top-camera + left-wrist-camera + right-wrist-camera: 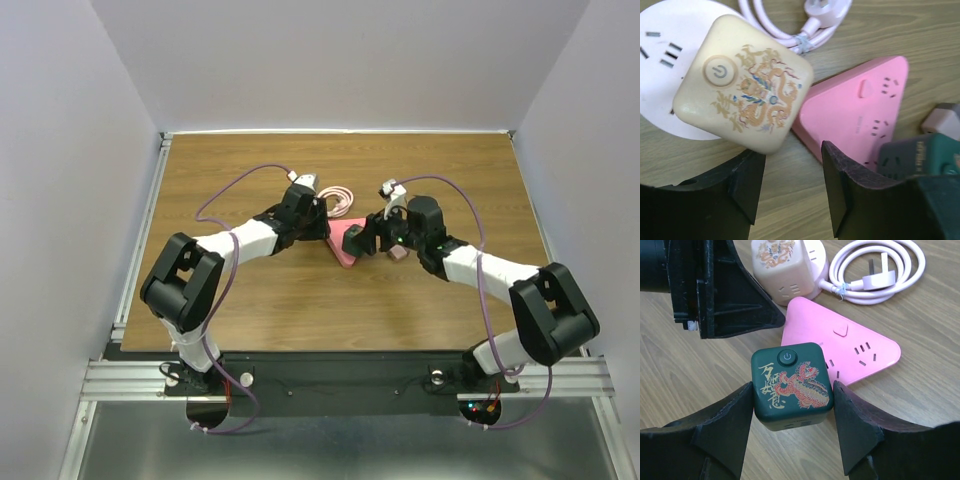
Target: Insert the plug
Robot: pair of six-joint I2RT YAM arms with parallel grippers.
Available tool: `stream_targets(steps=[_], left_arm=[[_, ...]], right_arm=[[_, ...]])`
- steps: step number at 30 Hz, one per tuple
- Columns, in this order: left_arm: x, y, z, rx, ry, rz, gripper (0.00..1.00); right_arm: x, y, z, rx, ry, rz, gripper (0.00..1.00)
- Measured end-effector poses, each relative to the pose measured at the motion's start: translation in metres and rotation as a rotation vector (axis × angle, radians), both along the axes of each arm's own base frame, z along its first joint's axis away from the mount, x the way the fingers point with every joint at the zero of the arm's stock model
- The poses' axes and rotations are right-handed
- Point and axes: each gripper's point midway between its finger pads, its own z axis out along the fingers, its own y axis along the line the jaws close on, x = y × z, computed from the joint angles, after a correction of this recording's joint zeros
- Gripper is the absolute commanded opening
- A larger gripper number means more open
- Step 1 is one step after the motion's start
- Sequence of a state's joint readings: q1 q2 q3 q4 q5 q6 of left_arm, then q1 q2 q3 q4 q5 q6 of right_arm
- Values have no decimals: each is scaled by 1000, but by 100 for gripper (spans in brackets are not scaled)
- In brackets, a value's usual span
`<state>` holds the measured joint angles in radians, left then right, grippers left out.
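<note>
Setting: wooden counter [450, 300] enclosed by plain white walls [330, 60].
Hidden from above: the left wrist covers the cream cube [745, 82] and its round white socket base [655, 85], so the top view shows neither.
Cut off: a small pale adapter [942, 120] runs off the frame edge beside the pink strip; its type cannot be made out.
Task item: dark green cube [790, 385], upright over the near corner of the pink triangular power strip [815, 322]. Its underside is unseen, so whether it is seated cannot be told.
Right gripper [792, 389]: fingers clamped on both sides of the dark green cube.
Left gripper [792, 165]: fingers apart with bare counter between them; the cream cube sits just ahead of the tips.
Markings: both cubes carry a power symbol and a dragon motif. The green cube also has gold Chinese characters, not reliably readable. Grey print on the pink strip is too small to read.
Background: coiled pink cable [341, 199] with its three-pin plug [879, 279] behind the strip.
</note>
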<state>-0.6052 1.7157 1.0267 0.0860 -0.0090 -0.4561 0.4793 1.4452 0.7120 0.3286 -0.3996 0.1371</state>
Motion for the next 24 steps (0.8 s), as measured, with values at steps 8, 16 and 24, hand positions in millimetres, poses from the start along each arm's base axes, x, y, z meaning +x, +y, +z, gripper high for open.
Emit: stream_targets(steps=[8,16,24], left_arm=[[0,-14,0,-59,9,-26,59],[3,-17,-10,-54,30,-24,59],[4,-19,-11,-59,29,-22,59]], right_arm=[[8,6,10,23,-44,14,0],[9,9,7,26,-46,30,0],[11,10,7,29,-52,33,0]])
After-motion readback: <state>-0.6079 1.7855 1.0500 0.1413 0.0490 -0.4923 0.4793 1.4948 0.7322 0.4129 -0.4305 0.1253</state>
